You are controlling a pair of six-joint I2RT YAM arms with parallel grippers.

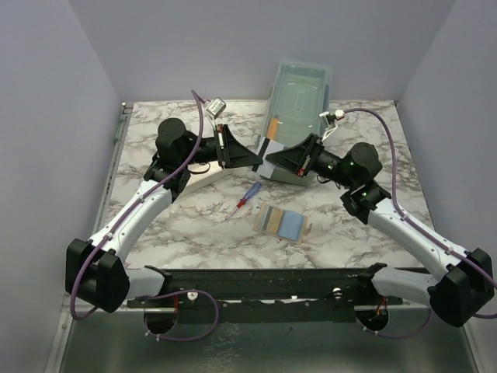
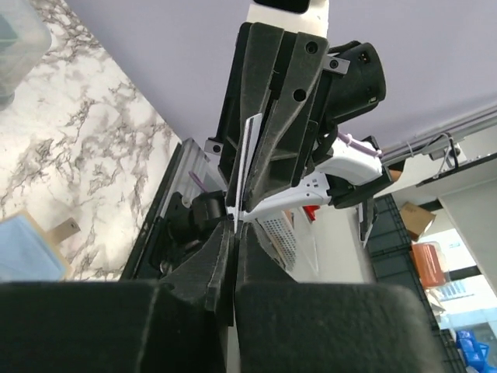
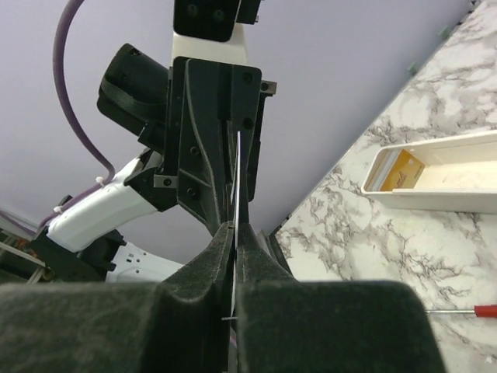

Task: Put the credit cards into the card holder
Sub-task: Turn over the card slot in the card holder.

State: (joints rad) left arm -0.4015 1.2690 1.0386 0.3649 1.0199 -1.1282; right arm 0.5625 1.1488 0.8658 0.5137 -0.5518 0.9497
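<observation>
Thin white-edged plastic credit card [image 3: 235, 194], held edge-on in the air beyond the small tan-brown folding card holder [image 1: 283, 223], is pinched from both ends, the left tool [image 2: 233, 221] and right tool [image 3: 234, 231] each closed on it, tip to tip. The card holder lies open, blue lining up, on the marble bench [image 1: 194, 225], with a red-and-blue-handled screwdriver [image 1: 242, 200] just to its left.

White marble bench [image 1: 194, 225] w/ grey veins; tan card holder [image 1: 283, 224], lt-blue lining; red/blue screwdriver [image 1: 250, 193] handle; white-edged credit card [image 2: 251, 151]; white tray [image 3: 435, 200].
</observation>
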